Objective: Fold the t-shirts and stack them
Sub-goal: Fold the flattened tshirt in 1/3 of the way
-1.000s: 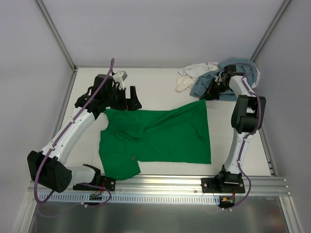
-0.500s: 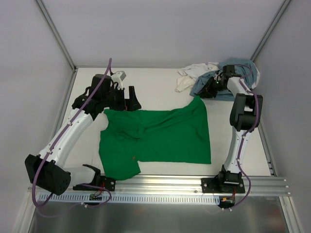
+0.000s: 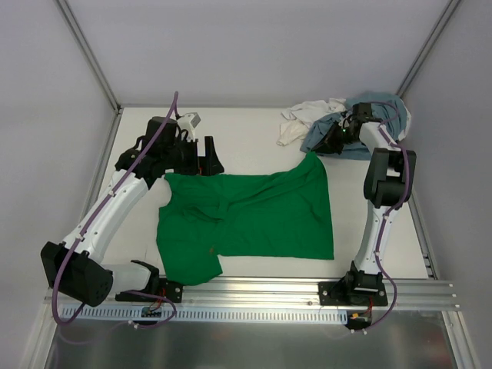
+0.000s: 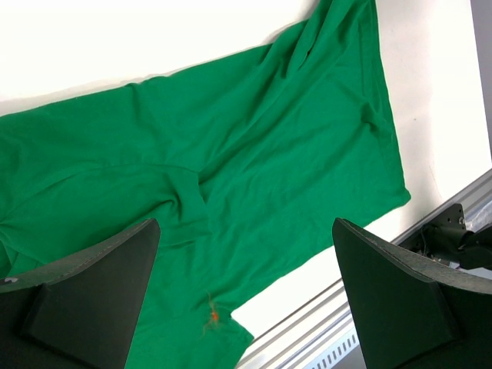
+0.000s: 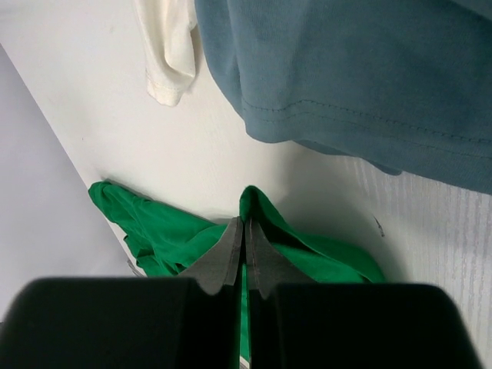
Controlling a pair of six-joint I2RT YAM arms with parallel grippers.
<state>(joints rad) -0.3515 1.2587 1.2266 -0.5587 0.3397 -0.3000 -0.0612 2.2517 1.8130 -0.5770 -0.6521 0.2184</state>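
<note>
bench [image 3: 254, 127]: white top with a metal rail [image 3: 269, 288] along the near edge where my two arms are bolted down

green t-shirt [image 3: 254, 215]: biggest thing on there. It's spread out mostly flat across the middle of the bench, with its near edge close to the rail. It's rumpled on the left half, and the far right corner is pulled up into a little peak.

grey-blue t-shirt [image 3: 388, 104]: bunched in a heap in the far right corner. On my right wrist cam its stitched hem [image 5: 346, 69] hangs just above the green peak – can't tell if they touch.

white t-shirt [image 3: 304, 119]: crumpled right against the left side of the grey-blue one, partly tucked under it. Well clear of the main spread of green.

left claw [image 3: 209, 163]: fully released, jaws wide apart, sitting over the far left edge of the green t-shirt with nothing between the fingers [image 4: 92, 292]

right claw [image 5: 244, 227]: clenched tight, pinching that raised far right corner of the green t-shirt – the cloth comes up to a point right at the tips

orange speck [image 4: 213, 315]: tiny mark on the green cloth near the left sleeve, too small to say what it is
</note>
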